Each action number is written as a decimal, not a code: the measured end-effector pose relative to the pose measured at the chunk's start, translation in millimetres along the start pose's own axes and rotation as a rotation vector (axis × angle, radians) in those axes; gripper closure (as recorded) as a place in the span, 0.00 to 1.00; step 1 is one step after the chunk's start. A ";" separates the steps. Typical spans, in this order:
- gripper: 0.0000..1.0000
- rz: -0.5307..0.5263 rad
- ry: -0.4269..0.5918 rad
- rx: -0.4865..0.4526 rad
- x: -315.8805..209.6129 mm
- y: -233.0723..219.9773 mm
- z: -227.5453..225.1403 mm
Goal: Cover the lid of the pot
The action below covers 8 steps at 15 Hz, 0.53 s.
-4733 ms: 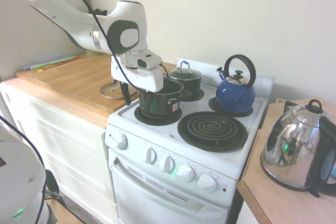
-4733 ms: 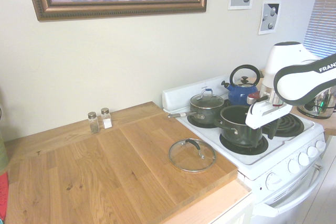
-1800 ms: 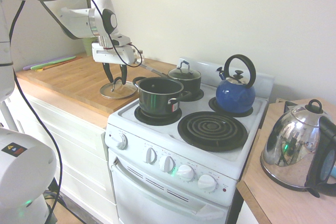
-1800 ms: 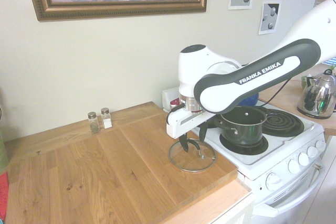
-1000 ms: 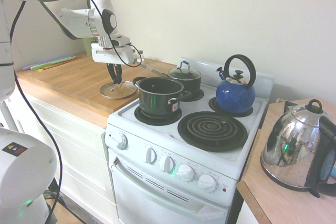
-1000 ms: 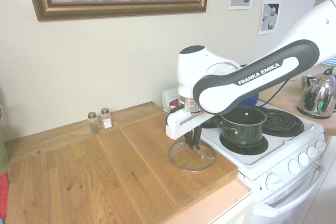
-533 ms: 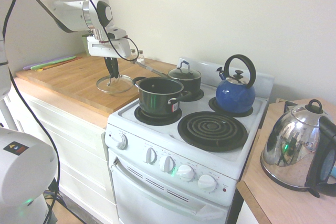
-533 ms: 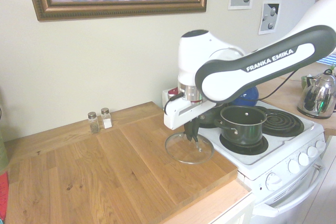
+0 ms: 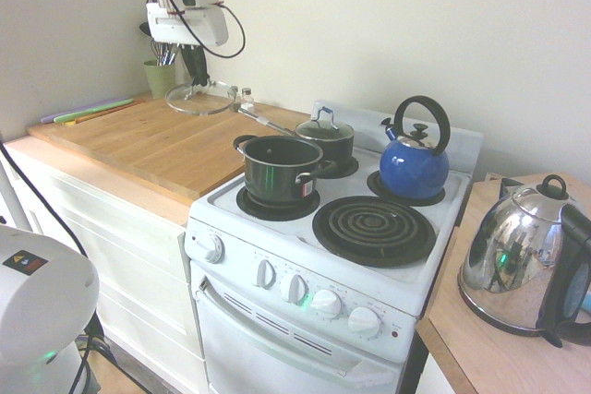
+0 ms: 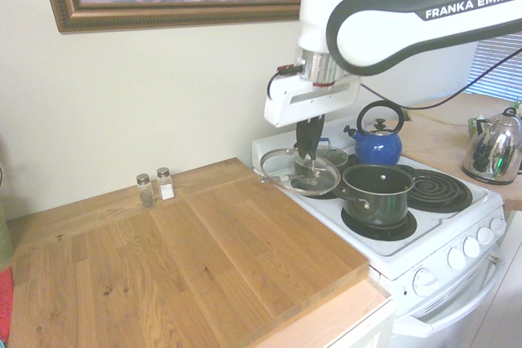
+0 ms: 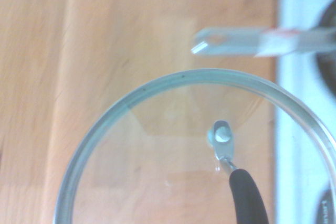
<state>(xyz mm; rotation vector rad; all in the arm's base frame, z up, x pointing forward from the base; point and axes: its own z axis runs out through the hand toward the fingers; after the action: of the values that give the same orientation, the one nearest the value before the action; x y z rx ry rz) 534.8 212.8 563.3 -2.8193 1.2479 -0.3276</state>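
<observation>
Claw (image 9: 199, 82) is clenched on the dark arched handle (image 11: 248, 198) of the glass lid (image 9: 201, 111), w/ the lid hanging in the air, raised off the wooden worktop (image 10: 163, 270). Lid looks roughly level, perhaps a bit tipped; can't tell exactly how much. Grip seems OK for the carry, but an arched handle could let the lid swing or roll btwn the fingers, so go smooth, no jerks, & keep the wrist upright.

Next out from the lid: the long handle (image 9: 272, 125) of the smaller lidded pot (image 9: 331, 145), sticking out over the worktop. Keep ht. until the lid's rim is well past it (a knock there could slew that pot too).

Then the target, the pot (image 9: 268, 179): upright, uncovered, on the front burner (image 10: 379, 232) at the worktop side. Carry across w/ rim above the pot's rim & side handles, stop w/ lid centred, level it, THEN lower straight down. Slow for the last bit; if one edge touches first, nudge sideways rather than press, bc pushing might tilt the lid or shift the pot. Let go only once it sits flat all round, then lift straight up so the handle doesn't snag.

Farthest, blue kettle (image 9: 414, 171) on a rear burner: shouldn't matter, just don't overshoot.
</observation>
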 end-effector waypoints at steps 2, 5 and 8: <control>1.00 0.065 0.009 -0.008 34.5 15.3 -8.5; 1.00 0.154 0.022 -0.021 78.9 40.8 -10.5; 1.00 0.242 0.024 -0.060 118.1 77.3 -0.6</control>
<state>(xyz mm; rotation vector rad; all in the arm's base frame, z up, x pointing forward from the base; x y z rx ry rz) 555.6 73.7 575.2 -2.6772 1.6090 -0.3169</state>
